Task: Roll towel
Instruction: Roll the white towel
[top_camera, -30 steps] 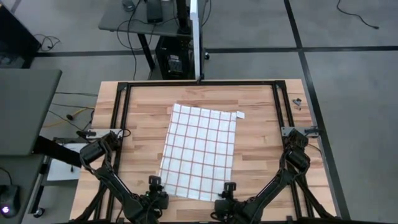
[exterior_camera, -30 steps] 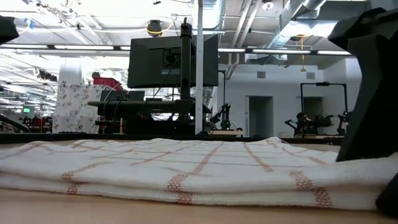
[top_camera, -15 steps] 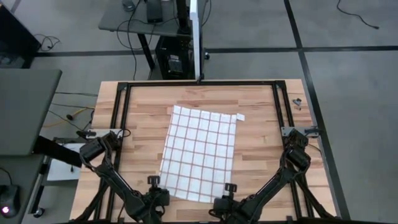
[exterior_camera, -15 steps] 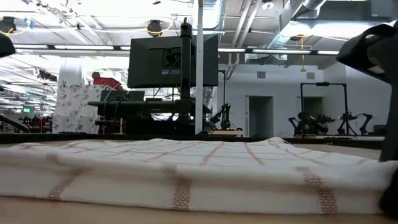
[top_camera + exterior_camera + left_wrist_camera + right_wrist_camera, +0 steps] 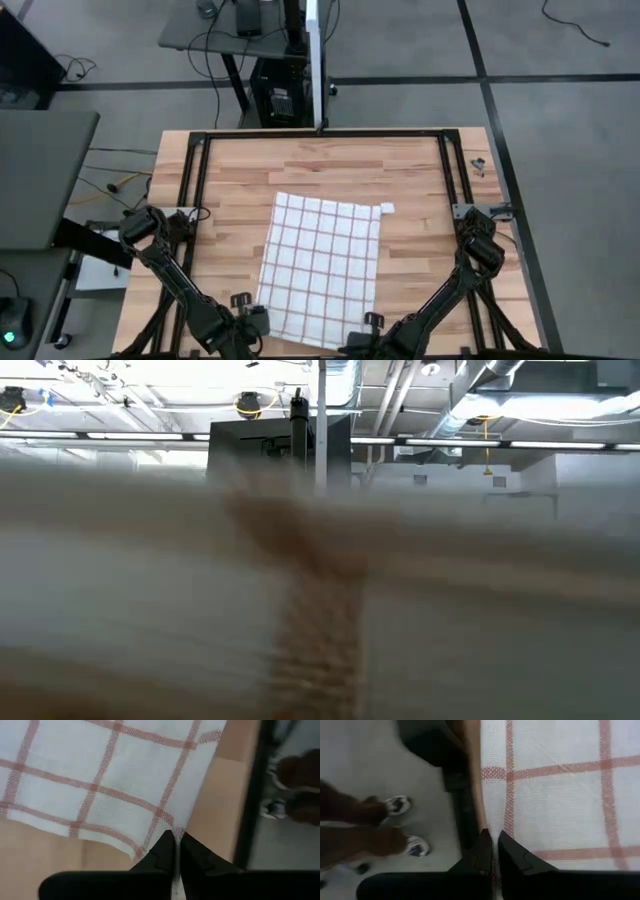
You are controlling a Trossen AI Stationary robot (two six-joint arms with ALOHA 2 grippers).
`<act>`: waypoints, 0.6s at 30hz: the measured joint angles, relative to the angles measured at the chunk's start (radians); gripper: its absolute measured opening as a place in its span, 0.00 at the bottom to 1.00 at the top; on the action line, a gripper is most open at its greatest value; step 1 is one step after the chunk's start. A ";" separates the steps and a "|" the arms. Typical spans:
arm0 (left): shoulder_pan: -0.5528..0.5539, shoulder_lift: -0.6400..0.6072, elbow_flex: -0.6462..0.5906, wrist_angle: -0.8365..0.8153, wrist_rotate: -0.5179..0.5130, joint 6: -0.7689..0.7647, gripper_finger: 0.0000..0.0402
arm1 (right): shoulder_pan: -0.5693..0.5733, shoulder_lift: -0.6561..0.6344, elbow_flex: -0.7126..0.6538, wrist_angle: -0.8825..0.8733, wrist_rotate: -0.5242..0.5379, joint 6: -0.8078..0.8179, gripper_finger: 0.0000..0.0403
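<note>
Towel (image 5: 322,268) on tabletop (image 5: 420,180) with near edge lifted; left end effector (image 5: 174,839) and right end effector (image 5: 492,836) each pinched tight on towel's near corners.

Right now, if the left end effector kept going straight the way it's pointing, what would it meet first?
The left end effector is shut on the checked towel's near corner, so it would push straight into more towel lying on the wooden table. Nothing else shows ahead.
</note>
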 joint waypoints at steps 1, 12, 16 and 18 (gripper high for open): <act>0.004 -0.008 0.000 0.011 0.033 0.014 0.00 | -0.001 -0.005 0.000 -0.001 -0.003 0.007 0.00; 0.088 -0.031 -0.073 0.080 0.149 0.141 0.00 | -0.013 -0.150 -0.108 0.012 -0.004 0.043 0.00; 0.131 -0.043 -0.126 0.094 0.166 0.177 0.00 | -0.039 -0.228 -0.251 0.147 -0.010 0.090 0.00; 0.153 -0.054 -0.146 0.092 0.167 0.203 0.00 | -0.054 -0.262 -0.318 0.197 -0.014 0.111 0.00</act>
